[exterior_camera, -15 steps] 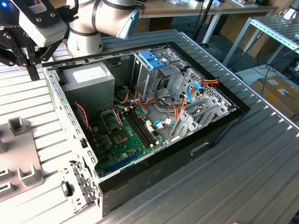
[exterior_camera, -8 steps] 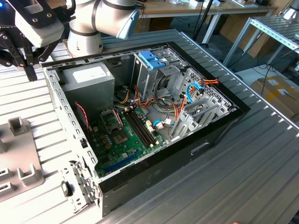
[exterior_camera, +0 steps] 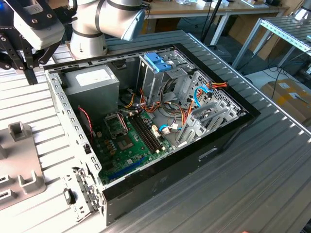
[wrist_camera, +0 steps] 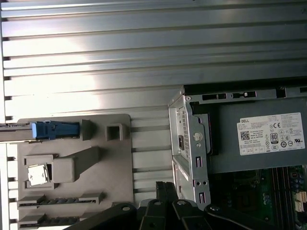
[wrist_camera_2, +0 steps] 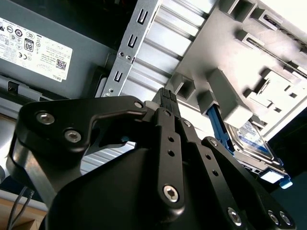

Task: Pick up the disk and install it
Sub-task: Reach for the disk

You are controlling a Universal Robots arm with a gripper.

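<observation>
In the exterior view the ribbed table (exterior_camera: 272, 194) ran nearest the camera, bearing the open case (exterior_camera: 160, 179) at its middle. Inside the case, the motherboard (exterior_camera: 129, 141) lay at 7 o'clock, cables (exterior_camera: 187, 114) at 3 o'clock, the cage (exterior_camera: 150, 82) with its blue latch (exterior_camera: 158, 60) at 12 o'clock and the grey supply (exterior_camera: 92, 80) at 10 o'clock. A grey fixture (exterior_camera: 19, 165) lay flat on the table at 9 o'clock of the case, near it.

In the second wrist view the disk (wrist_camera_2: 249, 136) stood on edge in a slot along one edge of that fixture, label showing, blue rails along its edges. It was outside the case, not installed.

The pincer (exterior_camera: 31, 76) hung above the table at 10 o'clock of the case, past the supply's corner, apart from the disk and touching nothing. In both wrist views its fingers (wrist_camera: 161, 191) lay pressed together with nothing between them. Behind it rose the arm (exterior_camera: 102, 19), at 11 o'clock.

Farthest off, a desk (exterior_camera: 209, 8) stood at 12 o'clock, a metal rack (exterior_camera: 286, 29) at 2 o'clock and a cardboard box (exterior_camera: 286, 97) at 3 o'clock.
</observation>
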